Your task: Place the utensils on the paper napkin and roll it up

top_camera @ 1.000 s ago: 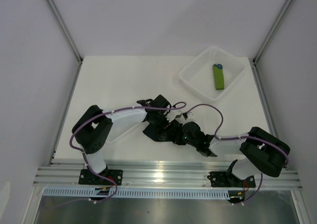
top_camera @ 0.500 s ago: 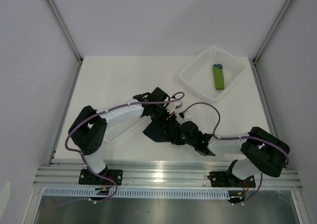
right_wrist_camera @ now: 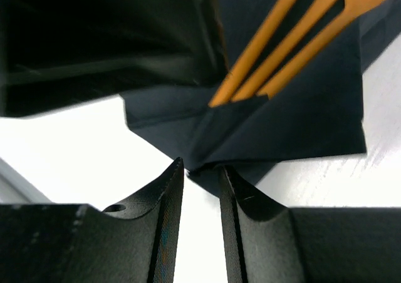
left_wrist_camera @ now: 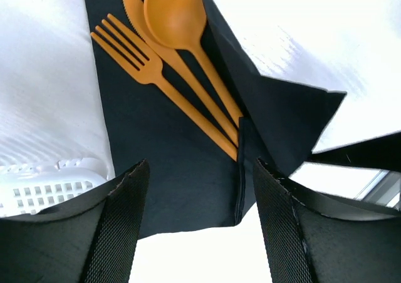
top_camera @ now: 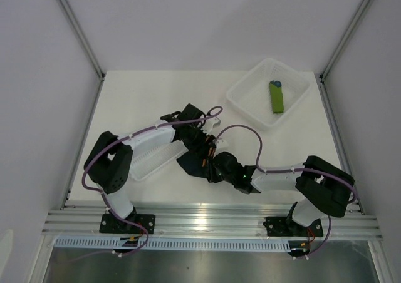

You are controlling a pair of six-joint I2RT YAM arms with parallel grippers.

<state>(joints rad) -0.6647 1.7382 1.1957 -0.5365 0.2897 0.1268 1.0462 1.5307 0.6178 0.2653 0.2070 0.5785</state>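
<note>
The black paper napkin (left_wrist_camera: pixel 156 151) lies flat on the white table, and it also shows in the top view (top_camera: pixel 190 164). The orange utensils (left_wrist_camera: pixel 174 14), a fork, a knife and a round-bowled spoon, lie side by side on it. One napkin corner is folded over their handles (right_wrist_camera: pixel 276 45). My left gripper (left_wrist_camera: pixel 200 170) is open and empty, just above the napkin's near edge (top_camera: pixel 202 146). My right gripper (right_wrist_camera: pixel 200 169) is nearly shut, with the folded napkin corner (right_wrist_camera: pixel 301 114) at its tips (top_camera: pixel 213 168).
A clear tray (top_camera: pixel 241 101) at the back right holds a green rolled bundle with a blue tip (top_camera: pixel 276 97). A white perforated basket (top_camera: pixel 147 161) sits left of the napkin, under the left arm. An aluminium rail runs along the near table edge.
My right gripper has moved left onto the napkin, bringing its corner over the handles. My left wrist has shifted back and to the left.
</note>
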